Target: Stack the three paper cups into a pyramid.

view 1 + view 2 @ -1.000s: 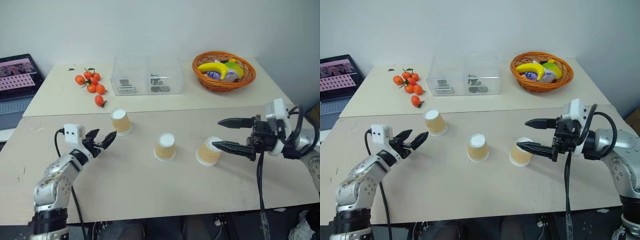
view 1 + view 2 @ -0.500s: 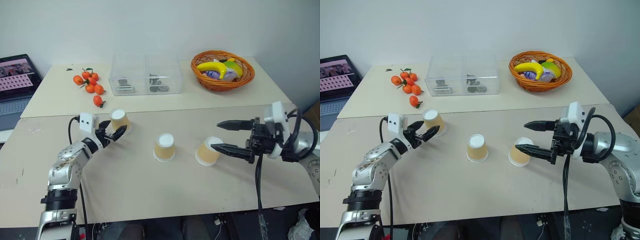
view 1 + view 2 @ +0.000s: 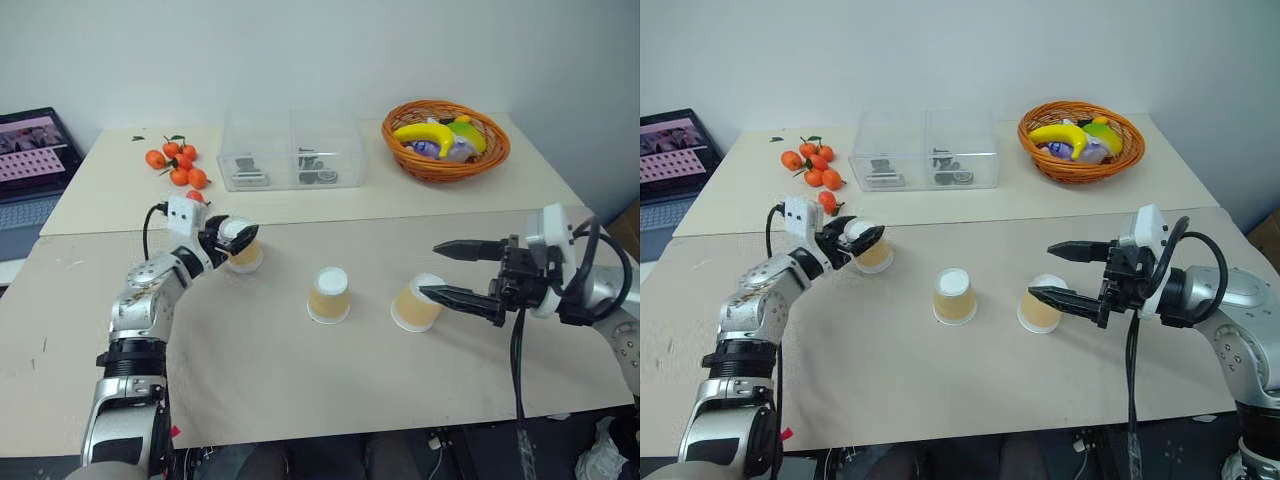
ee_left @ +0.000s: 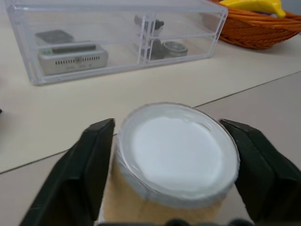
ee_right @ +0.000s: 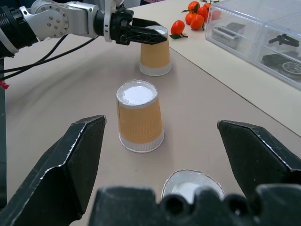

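Reaching left gripper (image 3: pixel 236 236) pinching cup (image 3: pixel 243 251), right gripper (image 3: pixel 452 270) spread

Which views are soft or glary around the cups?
Left wrist view: the held cup is sharp, while the clear drawer box and basket go softer. Right wrist view: the right tool's fingers blur up close. Left eye view: even light, soft shadows, no glare.
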Available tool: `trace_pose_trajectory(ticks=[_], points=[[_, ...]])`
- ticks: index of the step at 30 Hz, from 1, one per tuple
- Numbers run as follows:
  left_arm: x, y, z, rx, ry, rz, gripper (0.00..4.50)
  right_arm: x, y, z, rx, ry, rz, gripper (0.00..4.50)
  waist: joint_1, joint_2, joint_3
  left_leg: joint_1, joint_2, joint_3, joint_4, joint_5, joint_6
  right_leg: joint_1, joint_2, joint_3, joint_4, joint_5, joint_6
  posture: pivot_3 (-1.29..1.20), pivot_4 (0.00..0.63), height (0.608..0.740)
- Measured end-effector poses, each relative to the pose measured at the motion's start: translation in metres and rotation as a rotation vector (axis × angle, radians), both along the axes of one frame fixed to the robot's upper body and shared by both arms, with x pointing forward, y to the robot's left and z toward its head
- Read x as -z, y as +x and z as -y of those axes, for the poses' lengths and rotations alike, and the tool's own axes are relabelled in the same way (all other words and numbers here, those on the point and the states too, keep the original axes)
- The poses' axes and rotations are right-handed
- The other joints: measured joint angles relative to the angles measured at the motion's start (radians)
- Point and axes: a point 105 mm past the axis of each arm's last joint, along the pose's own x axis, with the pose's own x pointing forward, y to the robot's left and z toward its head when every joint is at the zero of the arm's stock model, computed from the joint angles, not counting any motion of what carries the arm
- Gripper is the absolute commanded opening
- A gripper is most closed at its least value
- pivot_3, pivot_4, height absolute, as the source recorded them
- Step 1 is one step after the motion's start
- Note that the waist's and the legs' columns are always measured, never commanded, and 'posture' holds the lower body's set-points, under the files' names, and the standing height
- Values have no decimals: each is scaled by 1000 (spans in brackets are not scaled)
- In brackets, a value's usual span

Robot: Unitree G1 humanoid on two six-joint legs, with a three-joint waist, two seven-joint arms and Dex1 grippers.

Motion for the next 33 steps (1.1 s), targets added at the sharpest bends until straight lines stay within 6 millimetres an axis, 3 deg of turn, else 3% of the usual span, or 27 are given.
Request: trace_pose_trajectory(ticks=[11,15,18,21,23,29,33], points=[[2,-3,3,2,-2,3,3074,-3,-1,1,-1,11,7,4500,0,0,0,0,0,0,0,0,0,0,0,0,1,0,0,0,150,738],[-5,-7,18,68,25,31,3074,-8,0,-1,-12,10,24,4500,0,0,0,0,0,0,0,0,0,0,0,0,0,0,0,0,150,738],[-15,-29,44,255,85,52,3074,-7,1,-2,-17,7,21,4500,-4,0,0,-1,0,0,0,0,0,-1,0,0,1,0,1,0,150,738],[-13,-72,64,511,157,20,3074,-6,1,-2,-17,3,16,4500,-10,0,0,-2,-1,0,-1,-1,0,-4,-1,1,2,0,1,0,150,738],[-3,-91,61,592,204,-40,3074,-6,1,-1,-15,3,14,4500,-11,0,0,-5,-1,0,-2,-1,1,-9,-1,1,2,0,1,0,150,738],[6,-95,54,597,215,-79,3074,-4,1,0,-11,3,9,4500,7,0,0,-8,-1,0,1,0,0,-9,-1,1,2,2,-1,0,150,738],[5,-90,61,601,187,-61,3074,-4,1,0,-8,4,9,4500,6,0,0,-8,-1,0,1,0,-1,-9,-1,0,2,3,-1,0,150,738]])
